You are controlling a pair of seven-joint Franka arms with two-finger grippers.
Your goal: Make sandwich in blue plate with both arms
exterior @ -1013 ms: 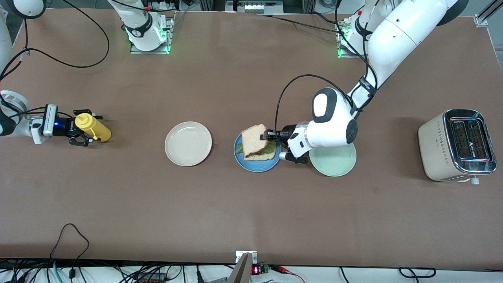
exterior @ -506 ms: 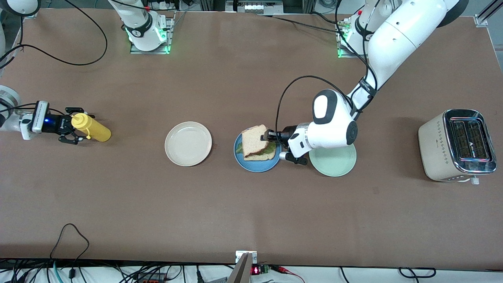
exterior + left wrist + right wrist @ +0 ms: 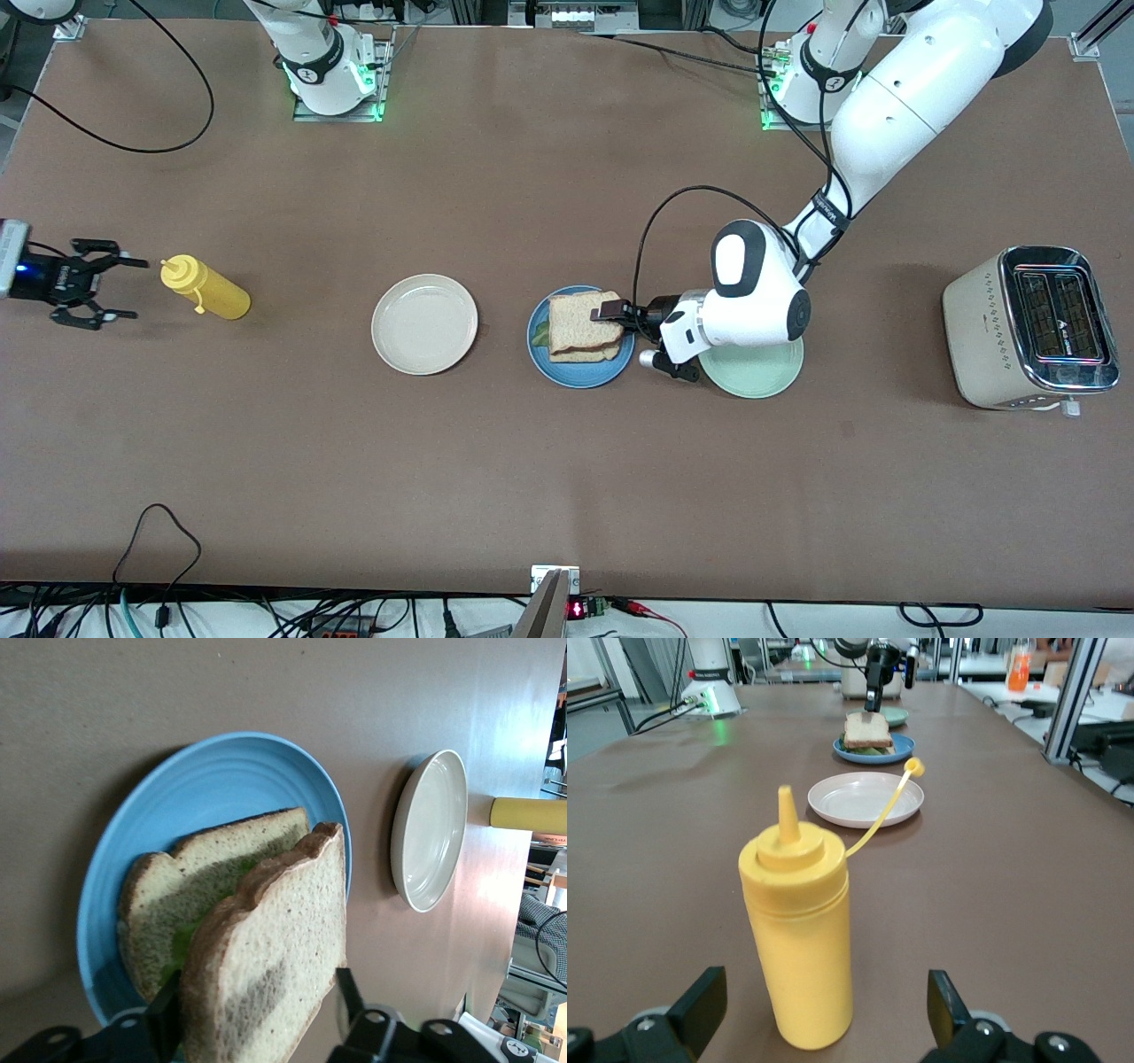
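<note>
The sandwich [image 3: 583,326] lies on the blue plate [image 3: 576,379], with green lettuce [image 3: 539,333] showing under the top bread slice. My left gripper [image 3: 611,315] is at the plate's edge toward the left arm's end, open. In the left wrist view its fingers [image 3: 347,988] straddle the top slice [image 3: 275,939], with a gap on one side; the blue plate [image 3: 221,780] lies beneath. My right gripper [image 3: 120,285] hangs open near the right arm's end of the table, clear of the yellow bottle [image 3: 213,292].
The yellow bottle [image 3: 799,939] stands upright, its cap dangling on a strap. A cream plate [image 3: 425,323] lies between the bottle and the blue plate. A mint-green plate [image 3: 753,370] sits under the left wrist. A toaster [image 3: 1032,328] stands at the left arm's end.
The top slice, held tilted up before, is still propped up and the left gripper has opened. The right gripper has drawn back from the bottle toward the table's end.
</note>
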